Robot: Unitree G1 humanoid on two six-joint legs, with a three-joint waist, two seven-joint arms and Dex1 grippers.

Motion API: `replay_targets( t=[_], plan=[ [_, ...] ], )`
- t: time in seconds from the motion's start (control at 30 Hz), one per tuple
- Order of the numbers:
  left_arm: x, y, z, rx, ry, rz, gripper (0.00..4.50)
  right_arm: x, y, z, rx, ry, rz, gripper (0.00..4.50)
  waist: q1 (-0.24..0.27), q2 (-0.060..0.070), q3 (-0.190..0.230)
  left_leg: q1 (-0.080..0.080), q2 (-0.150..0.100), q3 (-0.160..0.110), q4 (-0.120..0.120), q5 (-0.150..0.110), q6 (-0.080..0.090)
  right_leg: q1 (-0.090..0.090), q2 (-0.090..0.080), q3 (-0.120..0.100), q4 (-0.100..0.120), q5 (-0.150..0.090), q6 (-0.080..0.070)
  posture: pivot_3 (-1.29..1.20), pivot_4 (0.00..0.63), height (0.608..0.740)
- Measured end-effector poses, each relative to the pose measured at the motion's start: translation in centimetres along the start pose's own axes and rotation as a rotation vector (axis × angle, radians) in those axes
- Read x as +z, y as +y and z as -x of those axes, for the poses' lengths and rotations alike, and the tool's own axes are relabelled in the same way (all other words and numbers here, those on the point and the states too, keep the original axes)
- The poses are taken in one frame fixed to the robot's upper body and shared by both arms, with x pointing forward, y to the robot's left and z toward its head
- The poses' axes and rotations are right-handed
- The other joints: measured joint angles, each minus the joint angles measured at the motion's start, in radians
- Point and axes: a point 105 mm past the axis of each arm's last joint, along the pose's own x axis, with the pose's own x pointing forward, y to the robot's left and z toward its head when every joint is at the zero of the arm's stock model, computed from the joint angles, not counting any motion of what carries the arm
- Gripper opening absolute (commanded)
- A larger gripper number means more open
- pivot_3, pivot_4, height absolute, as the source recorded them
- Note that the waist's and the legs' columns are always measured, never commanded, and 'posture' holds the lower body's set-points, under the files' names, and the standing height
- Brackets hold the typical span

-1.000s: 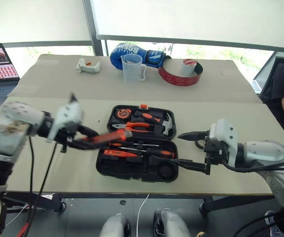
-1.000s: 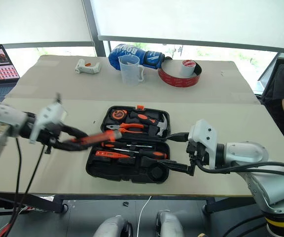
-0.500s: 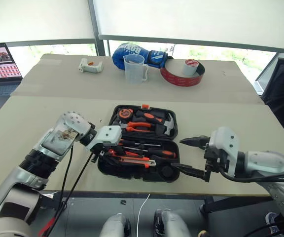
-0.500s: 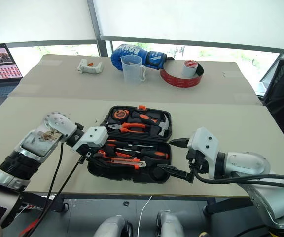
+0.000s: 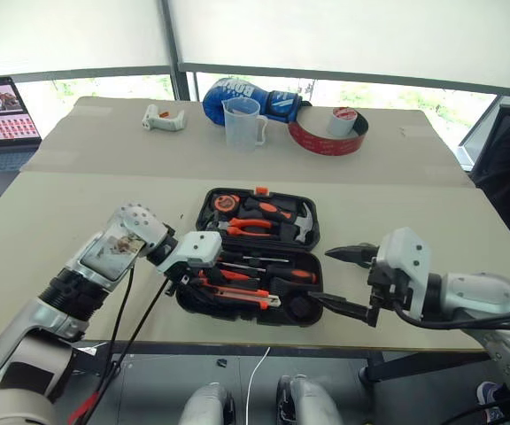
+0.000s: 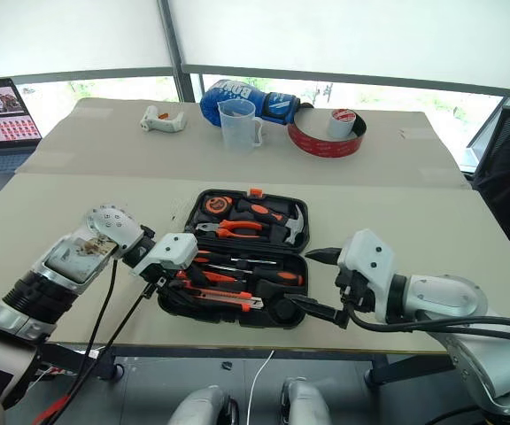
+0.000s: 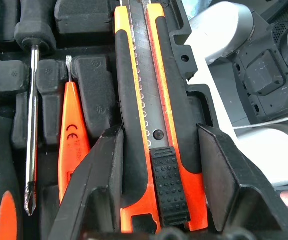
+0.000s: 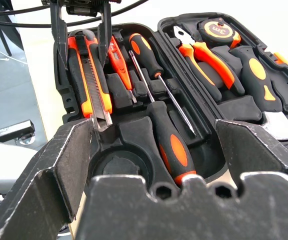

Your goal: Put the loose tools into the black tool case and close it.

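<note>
Case (image 5: 257,255) lies open near the front edge of the surface (image 5: 78,190), lid flat behind the base. Left jaws (image 7: 159,200) stand part open, straddling the handle end of the knife (image 7: 151,120); small gaps show on both sides, so no firm grip. Knife lies in the front row of the base, its blade end toward the right jaws. Slim screwdriver (image 7: 73,132) sits just beside the left jaws, and a black-handled screwdriver (image 7: 31,120) lies past it.

Right jaws (image 5: 347,282) are wide open and empty, hovering just off the case's right end, over the front edge of the surface. A second screwdriver (image 8: 170,142) lies between the fingers in the right wrist view. The round recess (image 8: 115,167) nearest those jaws is dark; contents unclear.

Room to move: bare surface left and right of the case, little in front of it. Pliers (image 5: 244,227), tape measure (image 5: 224,203) and hammer (image 5: 301,224) fill the lid.

Far side: glove (image 5: 237,93), beaker (image 5: 242,122), red tape (image 5: 330,133), white object (image 5: 163,118). Laptop (image 5: 3,115) is cut off at left. Dark shape at the right edge, cut off. Windows behind.
</note>
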Motion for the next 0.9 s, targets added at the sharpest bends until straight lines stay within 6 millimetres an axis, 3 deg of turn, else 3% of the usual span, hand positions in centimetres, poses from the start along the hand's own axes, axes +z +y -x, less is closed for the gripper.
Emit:
replay_targets(
  t=[0.07,0.23,0.37,0.67,0.9],
  plan=[
    [0.0,-0.2,0.3,-0.002,-0.006,0.011,4.47,-0.1,0.0,-0.1,0.003,0.003,-0.002,4.50,-0.002,0.000,0.000,0.000,0.000,0.000,0.000,0.000,0.000,0.000,0.000,0.000,0.000,0.000,0.000,0.00,0.150,0.714],
    [0.1,0.2,1.0,0.031,-0.029,0.023,4.47,-0.4,0.1,-0.3,0.013,0.010,-0.006,4.50,-0.002,0.000,0.000,0.000,0.000,0.000,0.001,0.000,0.000,0.000,0.000,0.000,0.000,0.000,0.000,0.00,0.150,0.714],
    [0.0,0.8,2.0,0.076,-0.051,0.035,3.37,-0.4,0.1,-0.3,0.019,0.007,-0.005,4.50,-0.002,0.000,0.000,0.000,0.000,0.000,0.001,0.000,0.000,0.001,0.000,0.000,0.000,0.000,0.000,0.00,0.150,0.714],
    [0.8,1.2,1.4,0.066,-0.080,-0.016,0.05,-0.3,0.1,-0.4,0.027,0.004,-0.001,4.50,0.000,0.000,0.000,0.000,0.000,0.000,0.001,0.000,0.000,0.001,0.000,0.000,0.000,0.000,0.000,0.00,0.150,0.714],
    [0.4,1.4,0.5,0.063,-0.016,-0.072,0.05,-0.2,0.2,-0.4,0.029,0.000,0.002,4.50,-0.001,0.000,0.000,0.001,0.000,0.000,0.001,0.000,0.000,0.001,0.001,0.000,0.001,0.000,0.000,0.00,0.150,0.714]
  ],
)
